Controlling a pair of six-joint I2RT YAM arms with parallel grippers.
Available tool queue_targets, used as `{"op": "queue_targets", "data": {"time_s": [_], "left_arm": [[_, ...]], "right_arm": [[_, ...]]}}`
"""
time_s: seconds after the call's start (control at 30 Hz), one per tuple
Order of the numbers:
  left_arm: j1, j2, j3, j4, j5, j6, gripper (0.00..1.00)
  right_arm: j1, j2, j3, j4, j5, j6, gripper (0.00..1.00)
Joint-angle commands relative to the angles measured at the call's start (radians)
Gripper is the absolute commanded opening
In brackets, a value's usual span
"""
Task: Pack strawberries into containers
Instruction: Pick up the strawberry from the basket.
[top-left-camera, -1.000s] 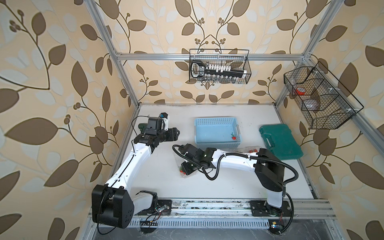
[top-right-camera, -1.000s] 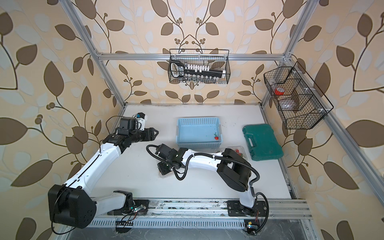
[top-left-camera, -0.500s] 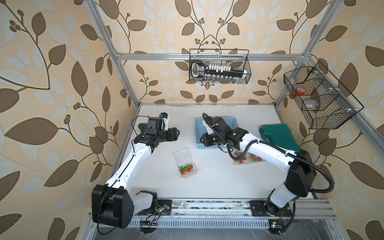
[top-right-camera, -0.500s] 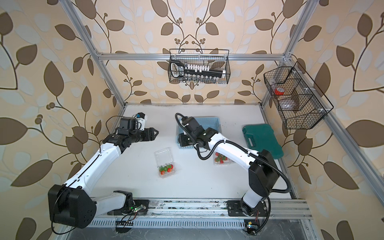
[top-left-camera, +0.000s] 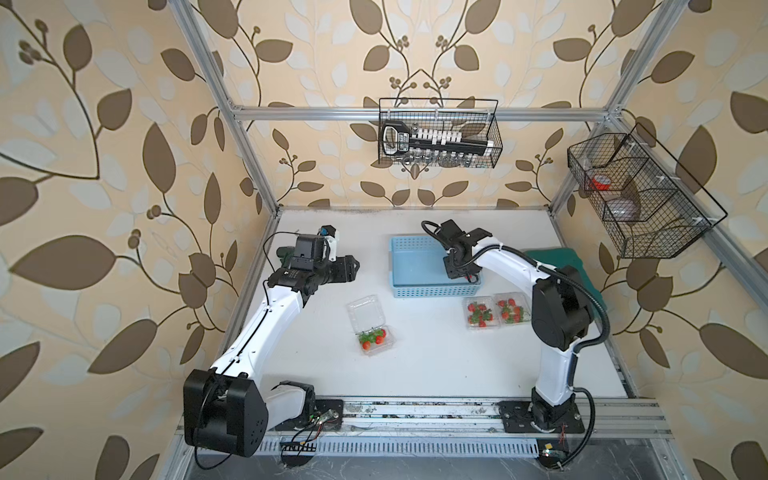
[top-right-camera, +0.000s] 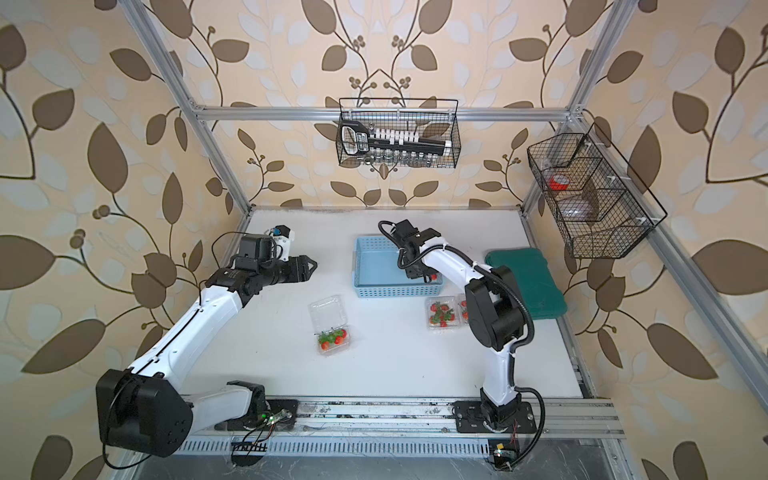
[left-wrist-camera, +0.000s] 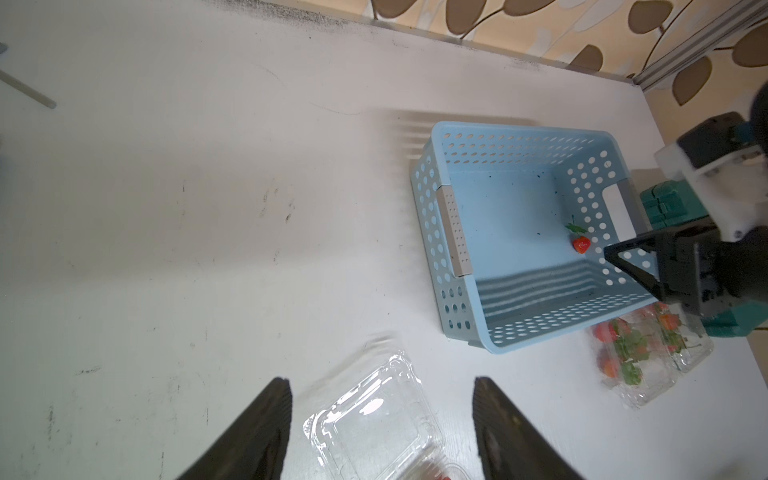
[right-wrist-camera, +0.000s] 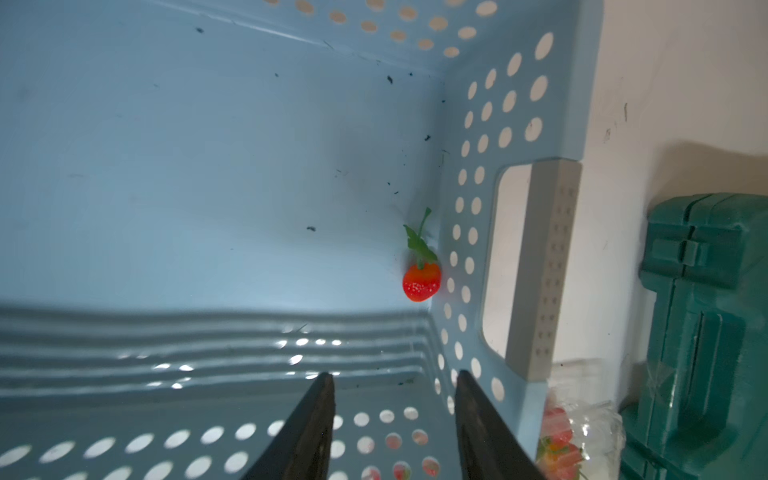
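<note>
Pale blue and red in a leaf-print room
Beige wallpaper (top-left-camera: 124, 166) carries brown and pale leaves; the table (top-left-camera: 436, 365) is white. The basket (top-left-camera: 432, 291) is light blue with round holes, the strawberry (right-wrist-camera: 421, 282) red and green-capped, the case (right-wrist-camera: 706, 332) teal, and the punnets (top-left-camera: 365, 309) clear.

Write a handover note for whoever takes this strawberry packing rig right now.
Left gripper: open, empty, near the open box.
Right gripper: open, empty, above the blue basket.
One strawberry lies in the basket by its handle wall. The open box holds a few; a second box and third box, side by side in front of the basket, hold the rest.
Done: all berries boxed but one.
Left: box that strawberry, then close the open lid.
</note>
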Motion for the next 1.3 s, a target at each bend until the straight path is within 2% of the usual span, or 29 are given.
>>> {"op": "queue_targets", "data": {"time_s": [0.0, 0.2, 0.43, 0.77, 1.07, 1.17, 1.27], "left_arm": [[0.009, -0.026, 0.022, 0.007, 0.017, 0.011, 0.71], [0.009, -0.021, 0.024, 0.004, 0.011, 0.013, 0.71], [0.009, -0.014, 0.024, 0.002, 0.009, 0.015, 0.71], [0.009, -0.015, 0.023, 0.001, 0.006, 0.015, 0.7], [0.009, -0.017, 0.022, 0.001, 0.004, 0.016, 0.71], [0.009, -0.018, 0.022, 0.001, 0.005, 0.017, 0.7], [0.009, -0.017, 0.022, 0.001, 0.007, 0.016, 0.7]], "right_arm": [[-0.019, 0.062, 0.07, -0.063, 0.082, -0.06, 0.48], [-0.059, 0.16, 0.143, -0.045, 0.06, -0.091, 0.47], [-0.095, 0.209, 0.139, 0.014, -0.016, -0.077, 0.44], [-0.102, 0.257, 0.141, 0.022, 0.0, -0.077, 0.37], [-0.117, 0.277, 0.16, 0.022, -0.046, -0.07, 0.14], [-0.121, 0.261, 0.157, 0.029, -0.076, -0.067, 0.0], [-0.12, 0.236, 0.158, 0.034, -0.104, -0.061, 0.0]]}}
